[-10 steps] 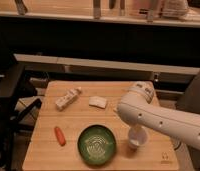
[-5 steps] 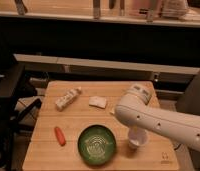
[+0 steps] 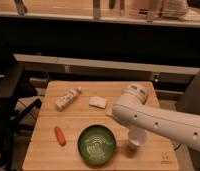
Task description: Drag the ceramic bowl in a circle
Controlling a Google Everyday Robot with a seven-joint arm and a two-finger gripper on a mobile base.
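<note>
- Camera view is showing the ceramic bowl (image 3: pixel 96 145) sitting upright near the front edge of the wooden table (image 3: pixel 43 156), roughly at the middle of its width.
- The robot's white arm (image 3: pixel 158 122) is reaching in from the right and hanging over the table's right half. Its rounded end is lying above and to the right of the bowl, apart from it.
- Only a small tip of the gripper is showing, at the left of the arm's rounded end. The rest is probably hiding behind the bulky arm link, so whether the gripper is standing wide or narrow cannot be told.
- Nothing is touching the bowl. Judging from the arm's position, the coming move is calling for a reach down and to the left, toward the bowl's rim.
- The bowl is round, so it is offering no long axis, and any point on the rim is looking equally usable.
- The bowl appears to be holding nothing, with only its pale ringed pattern showing inside.
- A small white cup (image 3: pixel 137 139) is standing just beside the bowl on its right, partly under the arm. What it is holding cannot be told, and a circling drag is risking a bump against it.
- An orange carrot-like piece (image 3: pixel 59 135) is lying left of the bowl. A pale packaged item (image 3: pixel 68 98) and a white packet (image 3: pixel 98 102) are resting farther back.
</note>
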